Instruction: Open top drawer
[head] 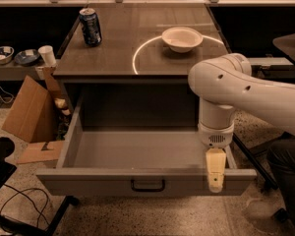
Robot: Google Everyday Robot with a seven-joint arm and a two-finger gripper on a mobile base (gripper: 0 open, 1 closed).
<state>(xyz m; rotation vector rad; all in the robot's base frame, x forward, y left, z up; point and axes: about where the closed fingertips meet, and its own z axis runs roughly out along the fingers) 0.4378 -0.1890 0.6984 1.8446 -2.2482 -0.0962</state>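
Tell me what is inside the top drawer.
In the top drawer, only plain grey floor and walls show. The gripper hangs over its front edge; the arm covers the corner behind it.

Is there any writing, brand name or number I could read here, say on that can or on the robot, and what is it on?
No text here can be read.
blue can: has printing, but too blurred to read.
white bowl, top drawer, cardboard box: no writing visible.
robot arm and its claw, at the open drawer's front right corner: no markings visible.
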